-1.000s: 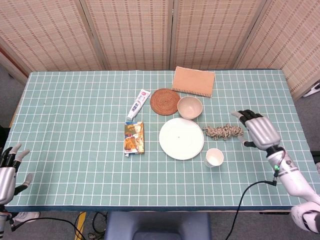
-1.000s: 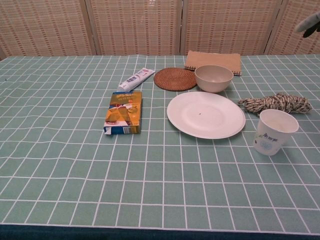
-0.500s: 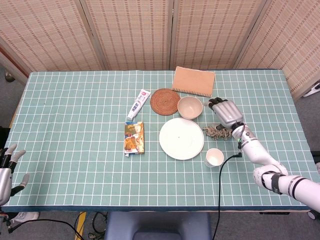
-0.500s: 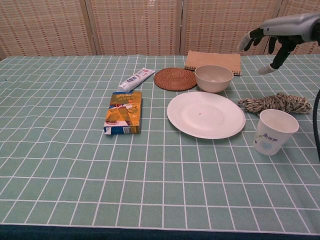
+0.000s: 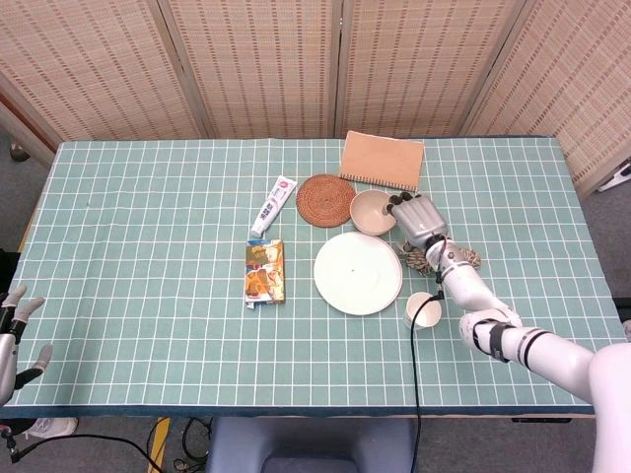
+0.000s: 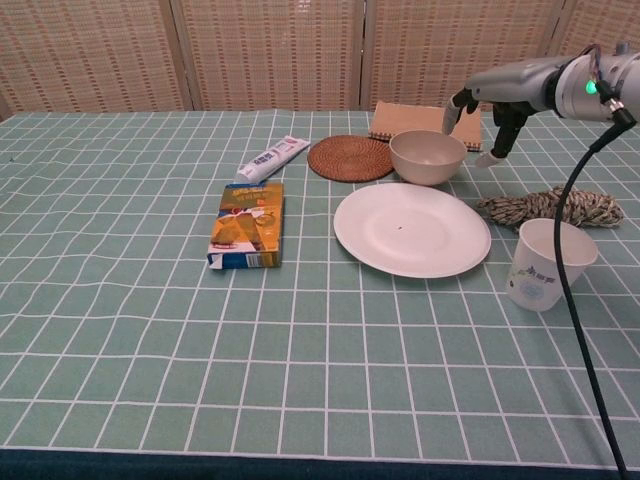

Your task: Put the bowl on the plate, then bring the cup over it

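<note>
A beige bowl [image 5: 372,210] [image 6: 427,156] stands on the table just behind the white plate [image 5: 357,273] [image 6: 411,228]. A white paper cup [image 5: 422,310] [image 6: 545,263] stands to the right of the plate's front. My right hand [image 5: 417,219] [image 6: 482,113] hovers just right of the bowl's rim with fingers spread and nothing in it. My left hand [image 5: 14,330] is at the table's near left corner, fingers apart and holding nothing.
A round woven coaster [image 5: 324,199], a toothpaste tube [image 5: 273,204], a brown notebook [image 5: 383,160] and a yellow-orange box [image 5: 263,271] lie around the plate. A coil of rope [image 6: 551,207] lies right of the bowl, under my right forearm.
My right hand has moved left from the table's right side to just beside the bowl. My left hand has stayed at the near left corner.
</note>
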Controlling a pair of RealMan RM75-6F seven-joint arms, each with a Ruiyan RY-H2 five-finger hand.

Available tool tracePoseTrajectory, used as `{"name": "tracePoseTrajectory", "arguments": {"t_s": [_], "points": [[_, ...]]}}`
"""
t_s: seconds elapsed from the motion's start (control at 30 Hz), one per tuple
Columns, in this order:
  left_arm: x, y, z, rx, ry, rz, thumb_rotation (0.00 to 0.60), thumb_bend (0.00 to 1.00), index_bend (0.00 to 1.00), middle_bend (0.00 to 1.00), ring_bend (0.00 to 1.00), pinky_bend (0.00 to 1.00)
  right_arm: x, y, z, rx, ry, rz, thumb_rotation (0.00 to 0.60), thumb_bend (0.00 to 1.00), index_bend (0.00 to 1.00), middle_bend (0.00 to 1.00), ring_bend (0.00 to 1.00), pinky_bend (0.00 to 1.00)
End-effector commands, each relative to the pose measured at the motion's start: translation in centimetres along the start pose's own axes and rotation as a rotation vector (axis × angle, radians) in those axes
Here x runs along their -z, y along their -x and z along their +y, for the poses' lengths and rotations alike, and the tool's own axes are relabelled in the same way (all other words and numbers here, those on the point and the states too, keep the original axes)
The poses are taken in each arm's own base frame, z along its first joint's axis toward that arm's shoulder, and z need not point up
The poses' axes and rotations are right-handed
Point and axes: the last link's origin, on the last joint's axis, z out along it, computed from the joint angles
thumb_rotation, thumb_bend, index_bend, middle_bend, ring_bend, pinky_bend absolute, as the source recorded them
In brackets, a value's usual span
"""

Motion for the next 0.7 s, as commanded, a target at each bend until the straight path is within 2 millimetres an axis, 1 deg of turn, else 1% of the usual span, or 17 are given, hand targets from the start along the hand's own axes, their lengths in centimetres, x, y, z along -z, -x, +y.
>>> {"name": "tracePoseTrajectory", "arguments": {"t_s": [0.03,0.37,0.7], "points": [[0.1,0.0,-0.2,0.0,-0.006,0.0,0.6,0.33,0.19,0.01,0.09,0.0,-1.4,0.4,-0.9,0.01,0.008,-0.02,0.6,0.24,0.28,0.2,0.15,0.3],[0.3,0.0,-0.8,-0.004,-0.027,-0.003,0.6,0.33,0.19,0.01,0.09,0.0,-3.6,1.2,-2.2,0.027,0.031,-0.041,0.6,0.24,0.33,0.21,0.15,0.3],[0.6,0.1,-1.3,-0.006,-0.041,-0.008,0.6,0.33,0.2,0.01,0.09,0.0,-4.9,1.4,-2.8,0.025,0.048,-0.034,0.6,0.26,0.45,0.26,0.15,0.3]]}}
